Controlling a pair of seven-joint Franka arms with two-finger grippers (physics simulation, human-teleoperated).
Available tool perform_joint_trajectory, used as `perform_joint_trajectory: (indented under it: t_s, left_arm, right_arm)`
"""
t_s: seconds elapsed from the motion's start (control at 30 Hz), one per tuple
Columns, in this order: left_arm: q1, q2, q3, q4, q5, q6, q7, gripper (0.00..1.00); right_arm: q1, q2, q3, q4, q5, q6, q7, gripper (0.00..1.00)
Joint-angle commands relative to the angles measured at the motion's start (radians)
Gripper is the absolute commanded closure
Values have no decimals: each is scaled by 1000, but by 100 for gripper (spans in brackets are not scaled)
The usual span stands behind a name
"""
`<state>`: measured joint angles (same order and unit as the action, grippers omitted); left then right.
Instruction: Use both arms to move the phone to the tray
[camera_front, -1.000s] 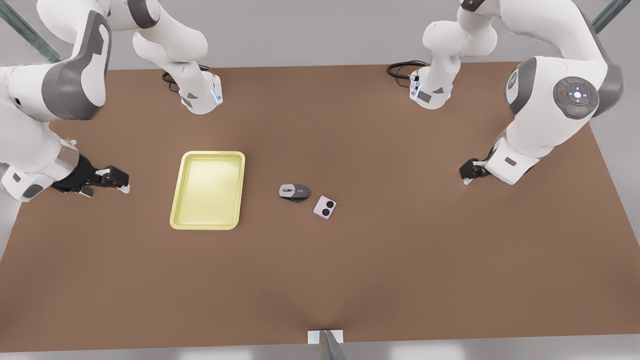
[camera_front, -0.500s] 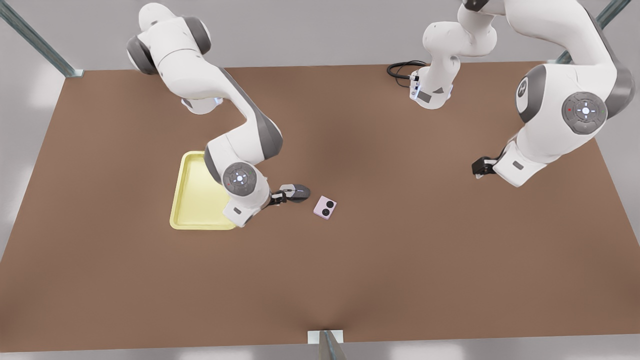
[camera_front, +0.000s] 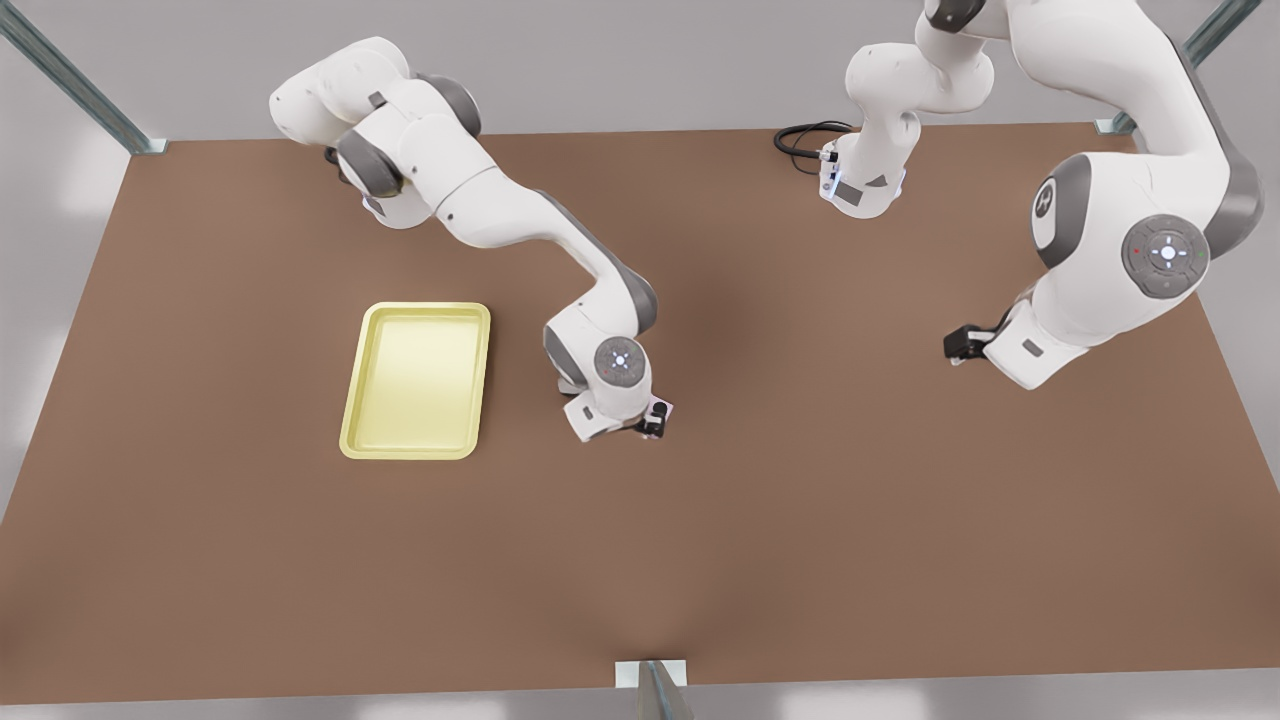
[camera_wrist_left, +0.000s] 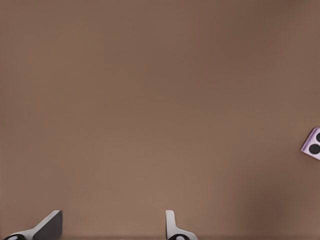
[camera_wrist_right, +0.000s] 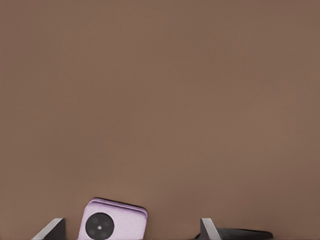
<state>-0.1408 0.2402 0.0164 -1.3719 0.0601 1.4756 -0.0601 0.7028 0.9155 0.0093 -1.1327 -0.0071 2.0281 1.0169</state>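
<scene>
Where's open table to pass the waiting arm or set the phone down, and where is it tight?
Free: the whole floor of the tray; the table between the phone and the left gripper, which waits open; all along the front view's bottom. Tight: at the phone, with the open right gripper astride it.

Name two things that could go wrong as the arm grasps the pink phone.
1. The pale pink, flat square phone sits off-centre between the right end effector's open fingers; closing may shove or twist it.
2. It lies flat on the brown table, so descending fingers might strike the surface. The left end effector waits far off, open.
</scene>
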Motion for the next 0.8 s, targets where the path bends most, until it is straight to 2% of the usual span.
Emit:
perform_joint_trajectory:
  t_s: [0.0, 0.07, 0.43, 0.77]
  left_arm:
    - [0, 4, 0, 0, 3, 5, 36, 0]
    - [0, 2, 3, 0, 1, 6, 37, 0]
    - [-2, 19, 16, 0, 6, 25, 26, 0]
    - [-2, 24, 17, 0, 6, 35, 19, 0]
  right_arm:
    - [3, 16, 0, 2, -16, 75, 474, 0]
    - [3, 32, 0, 2, -14, 150, 539, 0]
    - [75, 63, 11, -18, -19, 150, 585, 0]
    - [75, 86, 12, -56, -62, 153, 560, 0]
